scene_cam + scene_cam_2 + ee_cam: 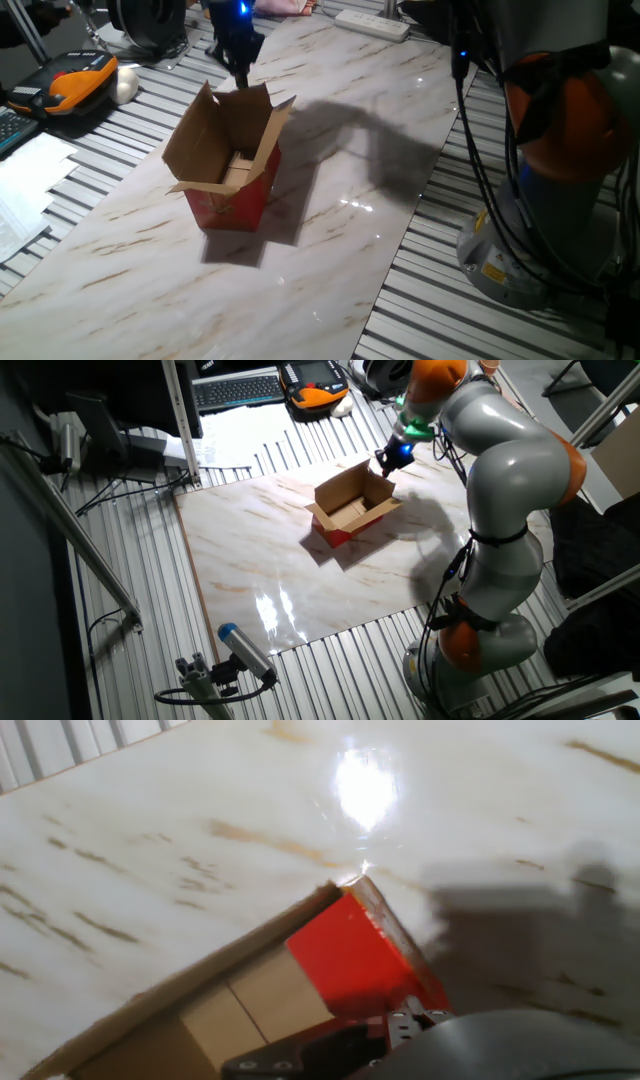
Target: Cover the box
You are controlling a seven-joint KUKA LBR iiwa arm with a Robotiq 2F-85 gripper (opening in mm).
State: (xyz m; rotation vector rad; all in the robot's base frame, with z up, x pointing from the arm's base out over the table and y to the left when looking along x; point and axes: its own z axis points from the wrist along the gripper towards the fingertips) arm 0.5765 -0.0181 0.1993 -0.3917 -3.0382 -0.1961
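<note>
Just one box (232, 170) on the table (330, 250), flaps up; gripper (240, 72) at back flap, can't tell its grip.

White marble-patterned tabletop board (330, 250) laid over a ribbed grey metal surface (440, 310). Far back, a white power strip (372, 24); off to one side, an orange-and-black handheld pendant (82, 78), a black keyboard (238, 390), white paper sheets (25, 180).
</note>
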